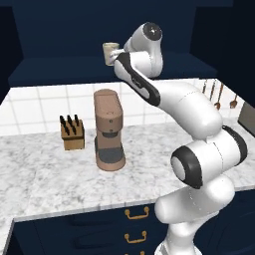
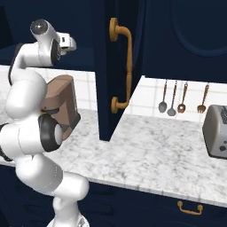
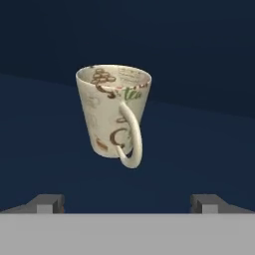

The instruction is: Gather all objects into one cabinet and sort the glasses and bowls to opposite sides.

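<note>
While the jaws stand spread, one mug [image 3: 113,112] sits upright on the shelf [image 3: 45,149], bare shelf all around it.

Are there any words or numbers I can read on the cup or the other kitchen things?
One word can be read.
The mug has brown and green squiggles that look like writing, and the green ones read "tea".
The coffee machine, knife block and toaster show no words or numbers.
</note>
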